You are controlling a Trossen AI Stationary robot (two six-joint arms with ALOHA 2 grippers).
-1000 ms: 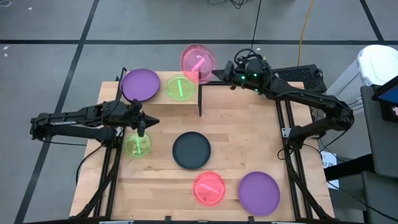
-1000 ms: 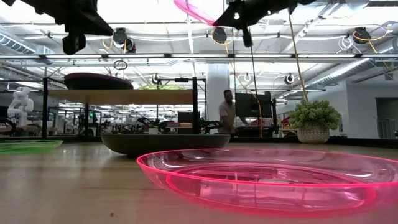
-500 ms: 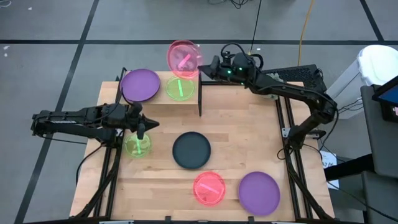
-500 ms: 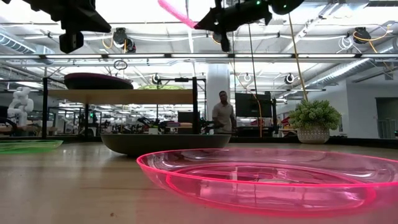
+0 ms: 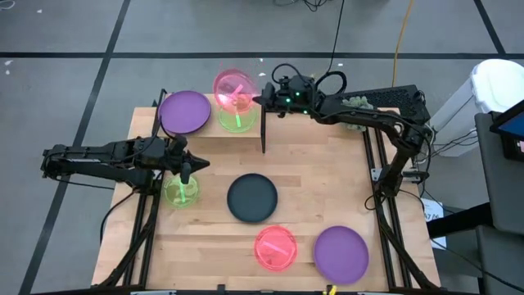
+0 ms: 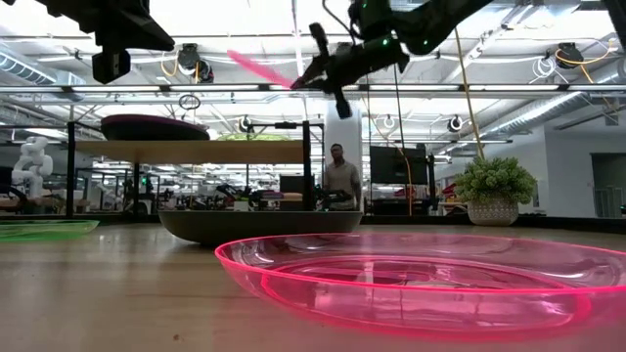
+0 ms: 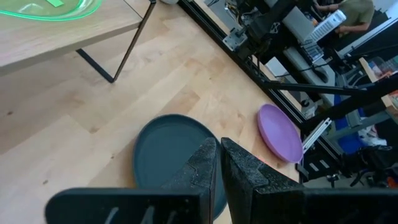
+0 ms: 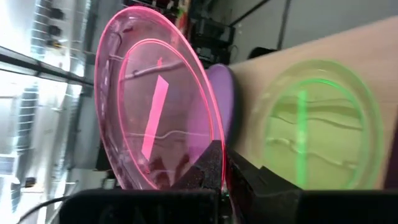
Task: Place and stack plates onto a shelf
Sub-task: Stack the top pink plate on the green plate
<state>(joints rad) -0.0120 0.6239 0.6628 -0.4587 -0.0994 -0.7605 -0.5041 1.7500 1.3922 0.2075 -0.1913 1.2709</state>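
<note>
I've got the right gripper (image 5: 264, 101) up over the small light-wood shelf with black end panels (image 5: 214, 136), fingers pinched tight on the rim of a translucent pink round plastic plate (image 5: 235, 89). In the right wrist view the plate (image 8: 155, 118) stands nearly on edge, rim wedged between the two dark fingers (image 8: 208, 165), body fanning away from them. From the low view it is tilted in the air above the shelf top, not touching. Directly under it a translucent green round plate (image 5: 237, 117) lies flat on the shelf, with a matte purple round plate (image 5: 185, 111) beside it on the shelf's left half.

Left gripper (image 5: 187, 173) hangs over the table's left side above a second translucent green plate (image 5: 181, 191); in its wrist view the fingers (image 7: 200, 169) are almost together, holding nothing.

On the big wooden tabletop (image 5: 327, 180): dark teal-black round plate (image 5: 252, 197) at centre, another translucent pink plate (image 5: 275, 248) at the near edge, second purple plate (image 5: 341, 254) just right of that.
</note>
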